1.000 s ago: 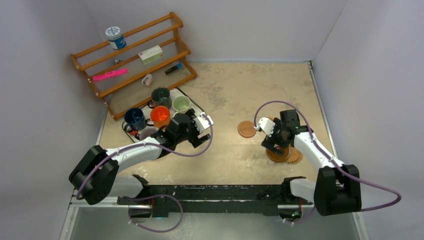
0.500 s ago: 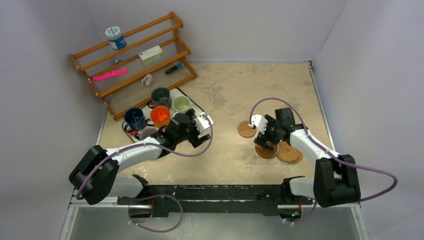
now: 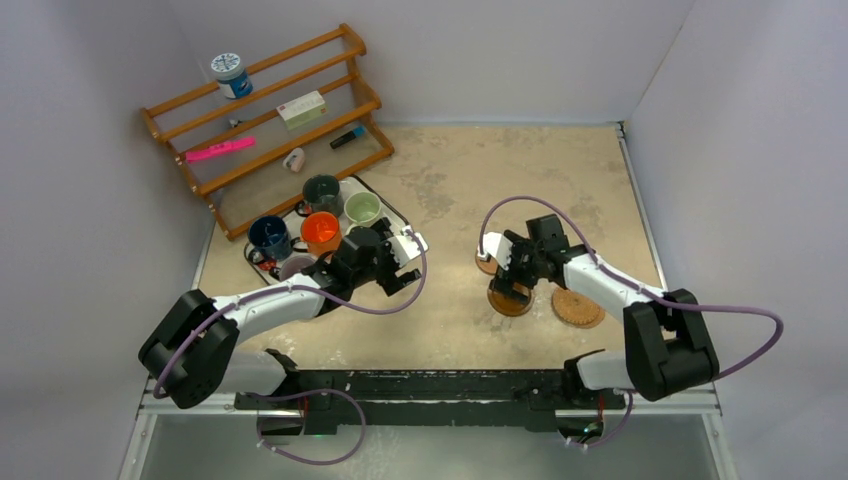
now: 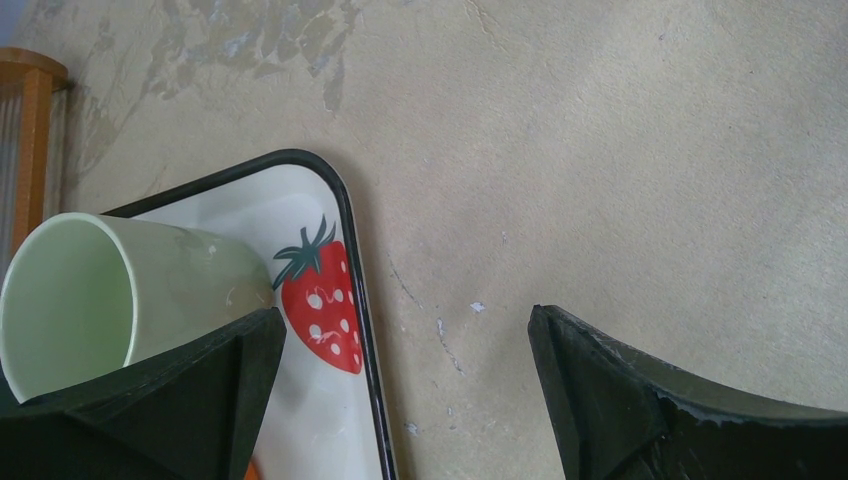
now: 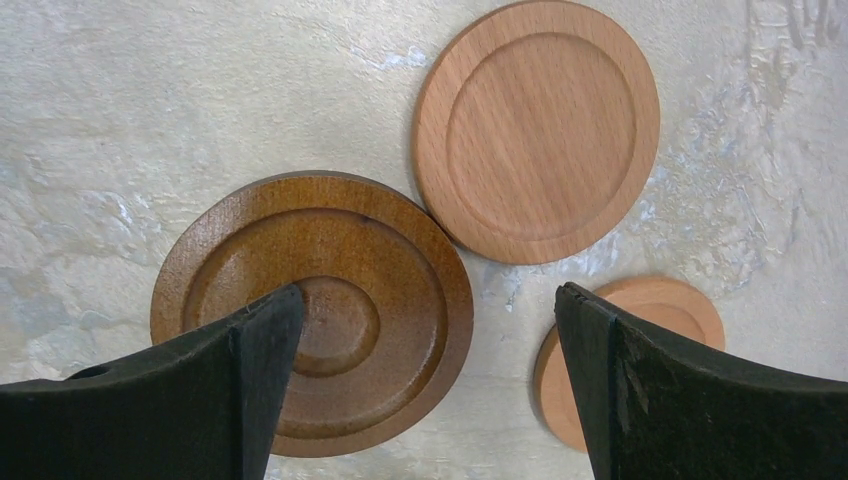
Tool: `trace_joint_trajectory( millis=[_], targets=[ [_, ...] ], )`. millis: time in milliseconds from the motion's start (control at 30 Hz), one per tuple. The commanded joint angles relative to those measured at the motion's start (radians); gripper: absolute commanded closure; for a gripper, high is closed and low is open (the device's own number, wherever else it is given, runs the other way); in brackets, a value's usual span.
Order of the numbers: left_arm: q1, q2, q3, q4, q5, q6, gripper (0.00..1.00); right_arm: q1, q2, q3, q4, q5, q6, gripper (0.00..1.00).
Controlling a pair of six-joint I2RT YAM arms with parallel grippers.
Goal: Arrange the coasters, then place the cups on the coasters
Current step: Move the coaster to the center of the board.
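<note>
Right gripper (image 5: 428, 300), jaws spread, hovers over a dark ringed wooden coaster (image 5: 330, 250) beside a paler coaster (image 5: 537, 130).

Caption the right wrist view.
Open right fingers over a dark wooden coaster, beside a pale coaster and a third, partly hidden coaster.

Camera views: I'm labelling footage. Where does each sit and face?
Top external: above, behind the arms, looking down on the table; both arms show.
Left wrist: behind the left gripper, looking down at the pale green cup and tray; open fingers show.
Right wrist: behind the right gripper, looking down at three coasters; open fingers show.
Shared: top and left wrist both see that cup.
</note>
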Motion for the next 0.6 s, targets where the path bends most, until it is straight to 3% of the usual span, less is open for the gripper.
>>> trace_joint_trajectory(
  millis=[0,167,367,467,567],
  targets=[
    [0.005,0.004,0.001,0.043,0.001,0.012,0.00,0.014,-0.032,0.025,-0.067,-0.040,0.036,0.01],
    [0.006,0.002,-0.001,0.043,0.006,0.012,0.00,0.011,-0.174,0.080,-0.194,-0.020,0.050,0.01],
    [0.005,-0.004,-0.002,0.039,0.015,0.009,0.00,-0.045,-0.289,0.091,-0.205,0.037,0.042,0.01],
    [0.005,-0.005,-0.001,0.037,0.014,0.007,0.00,-0.050,-0.284,0.073,-0.155,0.023,0.050,0.01],
    [0.006,-0.008,0.000,0.036,0.013,0.005,0.00,-0.050,-0.268,0.018,0.056,0.081,0.129,0.01]
  ],
)
